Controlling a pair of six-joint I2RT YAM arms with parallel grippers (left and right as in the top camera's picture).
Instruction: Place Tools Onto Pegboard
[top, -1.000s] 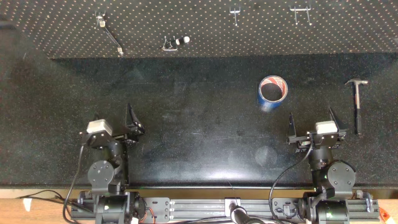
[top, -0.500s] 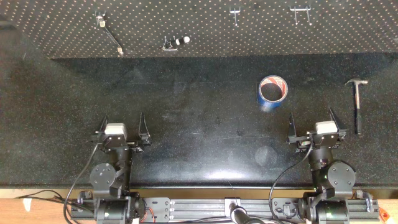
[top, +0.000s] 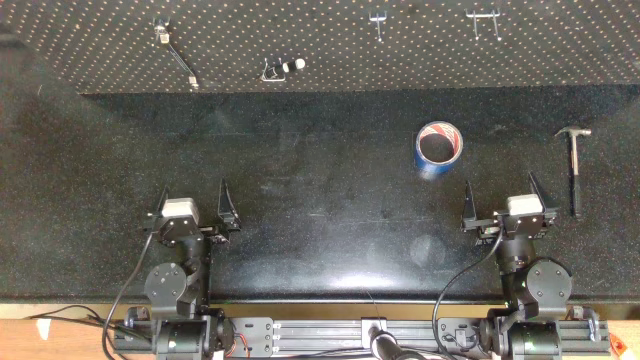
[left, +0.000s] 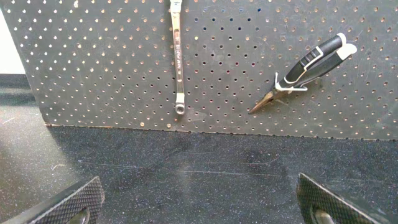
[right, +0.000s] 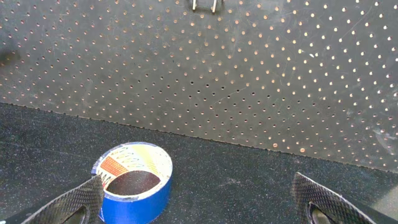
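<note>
remaining items: a blue tape roll (top: 438, 148) and a hammer (top: 574, 170), both lying on the black worktop (top: 320, 200), neither yet on the pegboard (top: 330, 45). right gripper (top: 500, 190): jaws spread wide, nothing between them, sitting low near its own base. the tape roll lies ahead of it, toward the pegboard and offset to the table's middle, resting on its flat side with the hole facing up. the hammer lies just beside this gripper on its outer side, long axis running from the front of the table toward the pegboard, head at the far end, handle end level with the fingers. the right arm is clearly the nearer one to both items. left gripper (top: 192, 195): likewise released and empty, well apart from both, facing the section of board where a wrench (left: 177, 56) and a pair of pliers (left: 308, 68) already hang. two empty hooks (top: 378, 20) and (top: 483, 20) sit on the board beyond the tape roll and between it and the hammer. judgement: the next pickup falls to the right arm; no object stands between it and either item, and the tape and hammer lie well apart from each other.
</note>
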